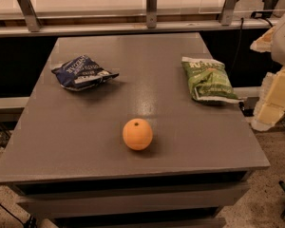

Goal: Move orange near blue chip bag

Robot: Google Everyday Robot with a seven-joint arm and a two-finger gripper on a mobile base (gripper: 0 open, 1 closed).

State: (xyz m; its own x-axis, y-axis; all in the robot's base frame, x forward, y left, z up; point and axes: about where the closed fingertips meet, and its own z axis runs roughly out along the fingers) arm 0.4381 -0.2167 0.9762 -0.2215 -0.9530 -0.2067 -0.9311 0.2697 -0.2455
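The orange [137, 134] is round with a small dark stem dimple and sits on the grey table [85, 141], near the front, slightly right of centre. The blue chip bag [81, 72] lies flat at the table's back left, well apart from the orange. My gripper [271, 101] shows as pale cream blocky parts at the right edge of the view, off the table's right side and level with the green bag. It holds nothing that I can see and is far from the orange.
A green chip bag [208, 79] with pale lettering lies at the table's back right. A counter with metal posts [151, 6] runs behind the table. A black cable [239, 37] hangs at the back right. The floor is speckled.
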